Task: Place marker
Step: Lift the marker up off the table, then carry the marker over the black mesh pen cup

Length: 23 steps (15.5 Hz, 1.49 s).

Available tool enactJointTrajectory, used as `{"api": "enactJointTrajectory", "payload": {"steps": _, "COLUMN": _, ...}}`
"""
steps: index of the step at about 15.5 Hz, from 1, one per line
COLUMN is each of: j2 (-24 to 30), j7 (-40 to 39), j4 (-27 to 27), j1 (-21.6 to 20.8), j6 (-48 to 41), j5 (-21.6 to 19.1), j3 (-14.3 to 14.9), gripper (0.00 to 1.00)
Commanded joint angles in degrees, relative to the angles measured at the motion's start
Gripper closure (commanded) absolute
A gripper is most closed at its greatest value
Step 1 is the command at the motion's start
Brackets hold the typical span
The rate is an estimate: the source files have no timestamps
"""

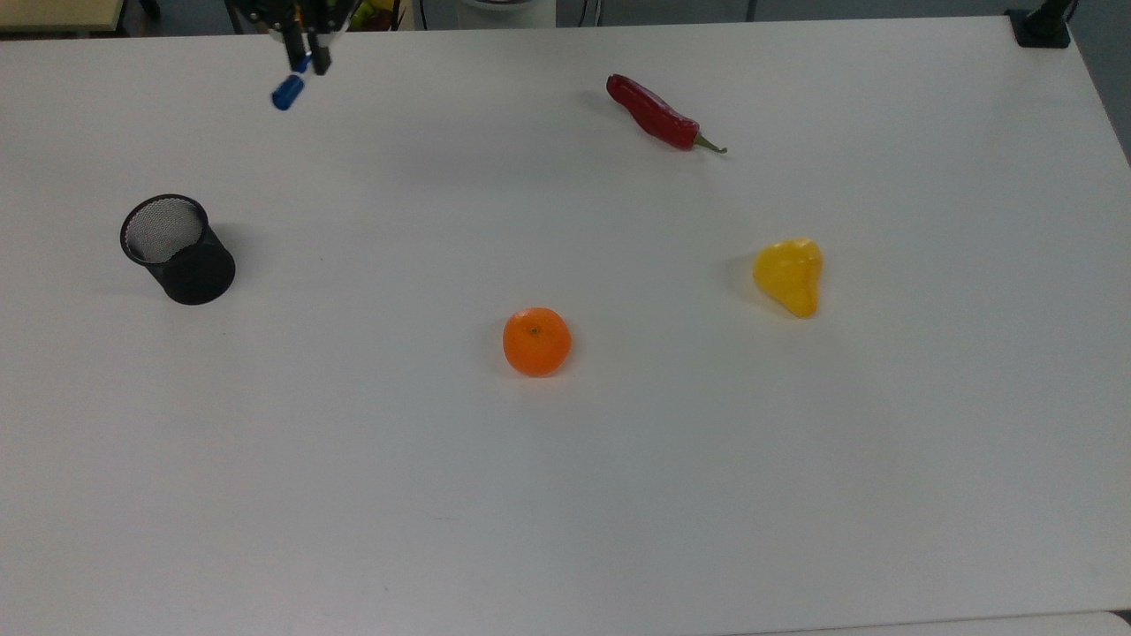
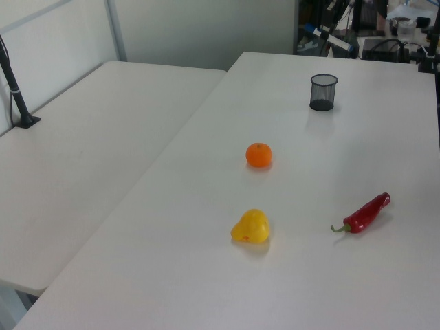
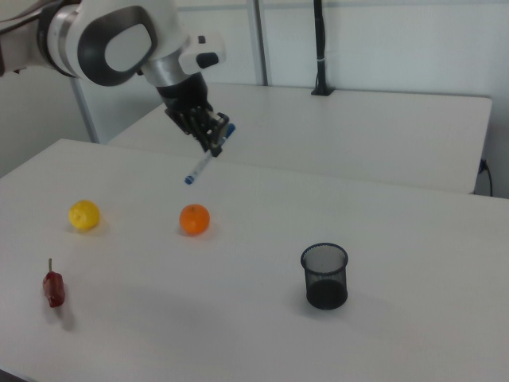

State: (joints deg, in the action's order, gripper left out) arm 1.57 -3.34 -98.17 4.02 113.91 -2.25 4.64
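My gripper [image 1: 306, 62] hangs above the table's far edge, in the top view's upper left, shut on the marker [image 1: 286, 91]. The marker is a slim white pen with blue ends, and its blue end sticks out below the fingers. In the right view the gripper [image 3: 215, 138] holds the marker [image 3: 202, 164] tilted in mid-air, high above the table, with one end pointing down towards the orange. In the left view the marker [image 2: 330, 38] shows beyond and above the black mesh cup [image 2: 323, 92].
The black mesh cup [image 1: 177, 250] stands upright at the top view's left. An orange [image 1: 536, 341] lies mid-table, a yellow fruit [image 1: 789, 276] to its right, and a red chili [image 1: 663, 113] near the far edge. A fruit bowl [image 1: 353, 11] sits behind the table.
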Motion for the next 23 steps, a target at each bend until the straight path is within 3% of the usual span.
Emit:
{"api": "enactJointTrajectory", "payload": {"steps": 1, "j2": -0.9, "j7": -1.3, "j4": -3.8, "j1": 1.9, "j6": 11.8, "j5": 2.8, "j3": 1.9, "gripper": 1.00}}
{"api": "enactJointTrajectory", "payload": {"steps": 10, "j2": -10.0, "j7": -1.3, "j4": -11.3, "j1": 9.0, "j6": 42.4, "j5": 4.7, "j3": 2.2, "gripper": 1.00}}
{"api": "enactJointTrajectory", "payload": {"steps": 16, "j2": -14.7, "j7": -1.3, "j4": -15.0, "j1": 11.0, "j6": 55.2, "j5": 4.7, "j3": 2.2, "gripper": 1.00}}
{"api": "enactJointTrajectory", "payload": {"steps": 23, "j2": -15.5, "j7": -2.5, "j4": -20.9, "j1": 11.0, "j6": 62.4, "j5": 4.8, "j3": 2.9, "gripper": 1.00}}
